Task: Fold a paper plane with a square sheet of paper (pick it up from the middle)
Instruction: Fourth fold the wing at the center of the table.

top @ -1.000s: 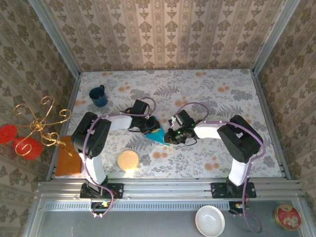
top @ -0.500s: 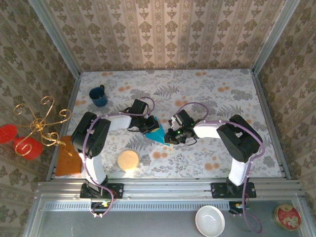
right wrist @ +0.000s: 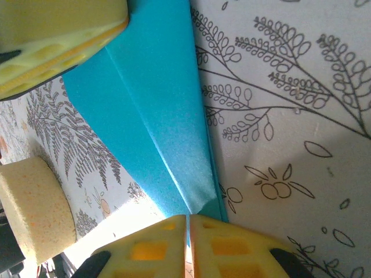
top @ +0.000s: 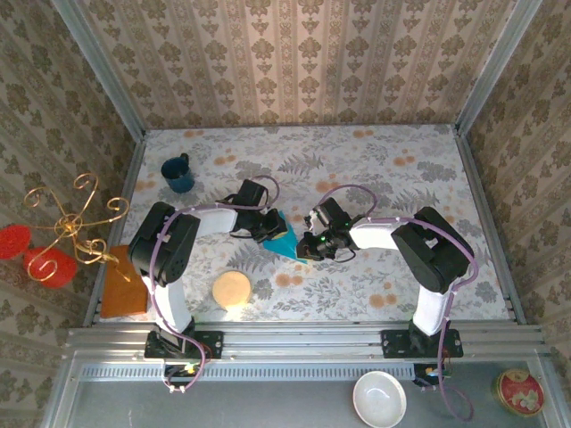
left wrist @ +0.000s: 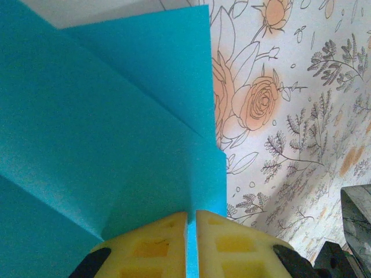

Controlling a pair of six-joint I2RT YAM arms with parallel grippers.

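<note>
Grip status: pinching the square sheet of paper [left wrist: 116, 127], already creased into overlapping layers, by one edge between the clenched yellow pads of the left gripper [left wrist: 191, 223], with most of the sheet spreading ahead of those pads and to their left. Presenting the right gripper [right wrist: 187, 229] with its pads pressed together and the narrow folded end of the sheet running in directly under the right-hand pad; clamped there or merely pinned against the table [right wrist: 278, 116], not determinable from the wrist view. Holding the sheet spanned between the two grippers, low over the table, with a left gripper pad sitting ahead and to the left of the right gripper. Risking a tear or a stray crease when drawing the grippers apart with both ends fixed, thin paper giving little margin. Risking slip out of the left pads, given so shallow a bite on a single edge, and with it loss of layer alignment. Risking contact with the sponge [right wrist: 35, 208], lying just left of the right gripper, when swinging that way.
</note>
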